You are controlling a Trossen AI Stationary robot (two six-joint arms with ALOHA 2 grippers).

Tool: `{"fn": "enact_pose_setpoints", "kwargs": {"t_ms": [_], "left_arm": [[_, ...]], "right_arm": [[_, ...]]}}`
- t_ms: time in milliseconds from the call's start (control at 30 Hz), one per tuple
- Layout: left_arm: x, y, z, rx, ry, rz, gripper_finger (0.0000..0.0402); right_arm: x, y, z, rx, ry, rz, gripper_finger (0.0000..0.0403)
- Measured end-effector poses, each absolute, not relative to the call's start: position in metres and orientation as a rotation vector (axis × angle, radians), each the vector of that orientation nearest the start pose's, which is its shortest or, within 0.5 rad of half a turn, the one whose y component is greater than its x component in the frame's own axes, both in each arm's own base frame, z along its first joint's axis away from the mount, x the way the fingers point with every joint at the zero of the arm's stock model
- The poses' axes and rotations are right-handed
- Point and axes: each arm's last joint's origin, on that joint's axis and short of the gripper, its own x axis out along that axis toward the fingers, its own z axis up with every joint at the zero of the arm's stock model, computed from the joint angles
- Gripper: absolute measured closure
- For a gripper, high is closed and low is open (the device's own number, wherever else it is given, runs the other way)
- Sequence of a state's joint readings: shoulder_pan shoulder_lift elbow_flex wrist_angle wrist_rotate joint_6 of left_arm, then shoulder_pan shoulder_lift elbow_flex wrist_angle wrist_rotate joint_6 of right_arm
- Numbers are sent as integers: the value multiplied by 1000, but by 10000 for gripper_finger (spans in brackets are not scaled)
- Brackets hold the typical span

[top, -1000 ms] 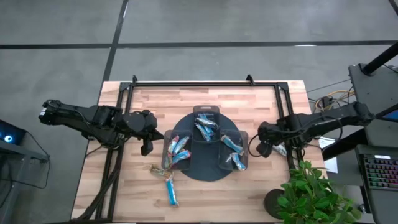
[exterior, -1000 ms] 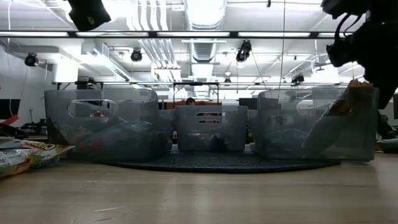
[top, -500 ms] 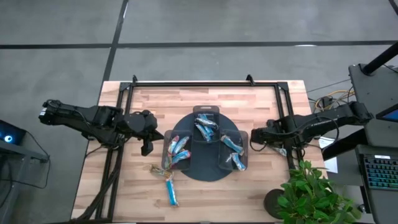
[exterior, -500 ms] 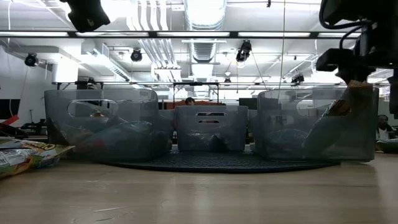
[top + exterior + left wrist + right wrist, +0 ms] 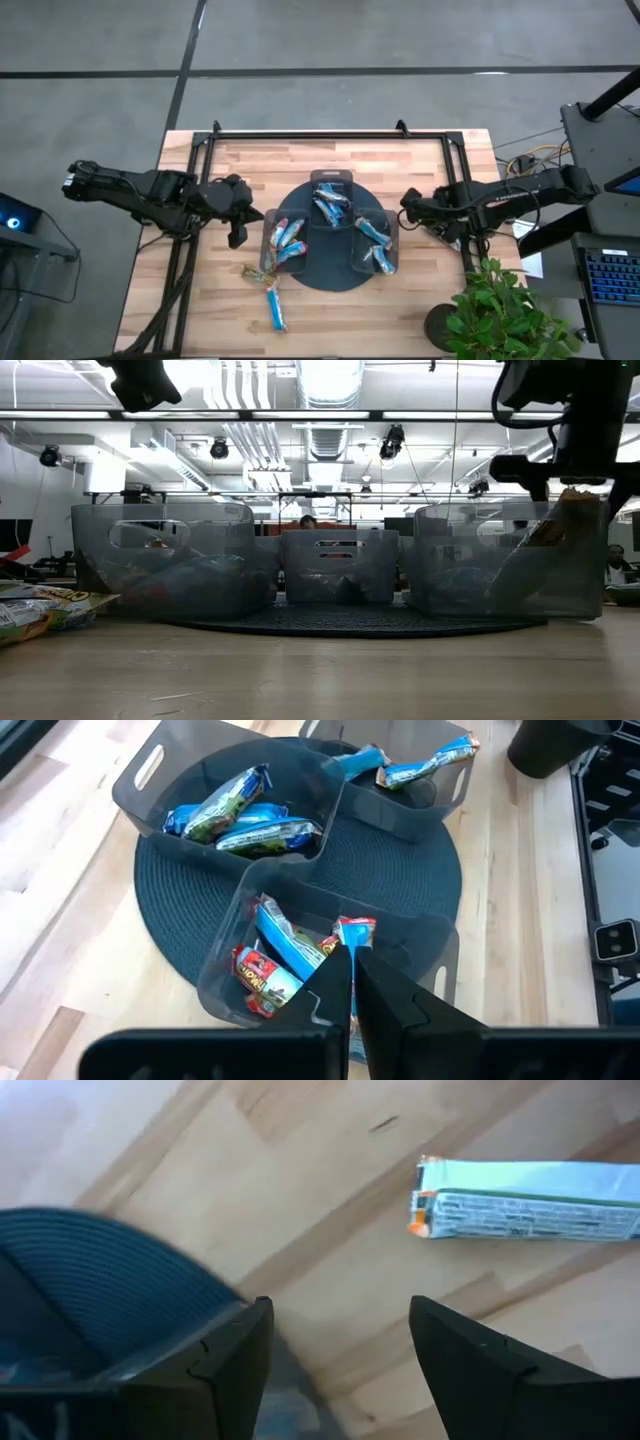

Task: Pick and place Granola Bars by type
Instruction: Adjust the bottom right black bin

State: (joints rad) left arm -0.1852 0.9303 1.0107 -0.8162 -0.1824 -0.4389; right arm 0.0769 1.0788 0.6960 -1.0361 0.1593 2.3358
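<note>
Your right gripper [image 5: 408, 205] is hovering with its two dark fingers [image 5: 225, 1355] spread wide and nothing between them, just off the right edge of the dark round woven mat [image 5: 90, 1280] and above the bare light wooden slatted table [image 5: 420, 160]. Through its wrist camera you are seeing a single flat bar in a pale blue-and-white wrapper with an orange end [image 5: 525, 1200] lying on the wood a little ahead of the fingers, apart from them and from the mat. Your left gripper [image 5: 238, 228] is waiting at the left side of the mat with its fingers [image 5: 335, 985] pressed together and empty, pointing toward the nearest clear plastic bin [image 5: 245, 900], which is holding bars in red and light blue wrappers [image 5: 285, 955]. The bin beyond it is holding bars in blue wrappers with green print [image 5: 235, 810], and the third bin is holding light blue bars with orange ends [image 5: 415, 765]. From above, you are seeing all three bins sitting on the mat in the middle of the table, with a few more wrapped bars [image 5: 270, 290] lying loose on the wood near its front left edge, outside any bin
</note>
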Motion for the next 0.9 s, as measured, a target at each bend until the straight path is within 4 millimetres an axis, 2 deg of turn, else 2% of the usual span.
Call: {"fn": "enact_pose_setpoints", "kwargs": {"t_ms": [167, 400, 600, 667, 767, 900], "left_arm": [[171, -27, 330, -290, 707, 156, 402], [169, -26, 332, -295, 700, 149, 402], [166, -26, 333, -298, 690, 146, 402], [165, -26, 334, -299, 687, 145, 402], [165, -26, 334, -303, 684, 145, 402], [164, -26, 335, -309, 673, 144, 402]], "right_arm": [[160, 5, 199, 1724, 594, -1661, 177], [163, 1, 196, 1770, 608, -1702, 177], [162, -1, 197, 1788, 500, -1740, 177], [166, 0, 197, 1828, 506, -1707, 177], [170, 0, 196, 1788, 561, -1636, 177], [176, 1, 191, 1806, 540, -1663, 177]]}}
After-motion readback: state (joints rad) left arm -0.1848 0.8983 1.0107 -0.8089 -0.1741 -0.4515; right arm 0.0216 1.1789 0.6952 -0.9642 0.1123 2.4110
